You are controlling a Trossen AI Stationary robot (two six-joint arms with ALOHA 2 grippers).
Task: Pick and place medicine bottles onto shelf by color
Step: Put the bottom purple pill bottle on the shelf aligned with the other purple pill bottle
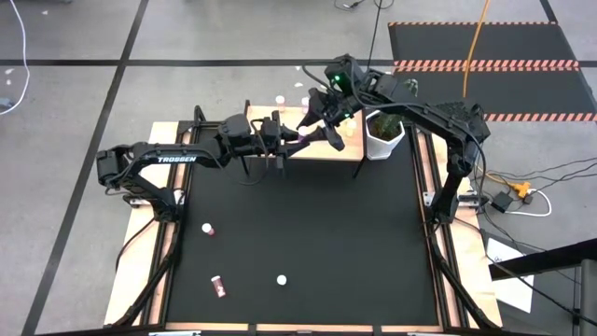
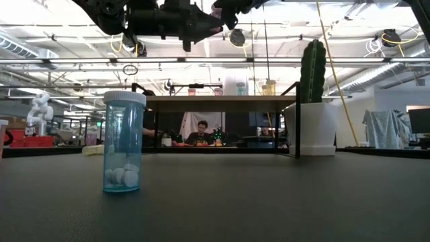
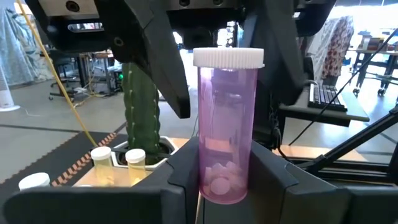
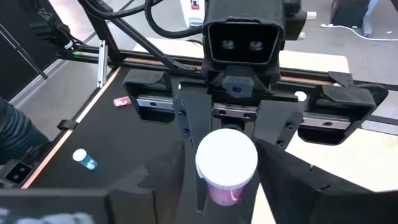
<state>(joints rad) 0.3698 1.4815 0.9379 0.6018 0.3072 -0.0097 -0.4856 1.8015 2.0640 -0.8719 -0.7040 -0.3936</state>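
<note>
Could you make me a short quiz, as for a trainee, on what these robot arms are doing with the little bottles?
1. True or false: the pink bottle held in the left gripper is upright.
2. Which plant stands in the white pot by the shelf? A fern; B cactus; C palm.
3. Fill in: the teal bottle standing on the black mat has a ___ cap.

Key
1. True; the right gripper straddles its white cap from above.
2. B, a cactus.
3. White.
</note>
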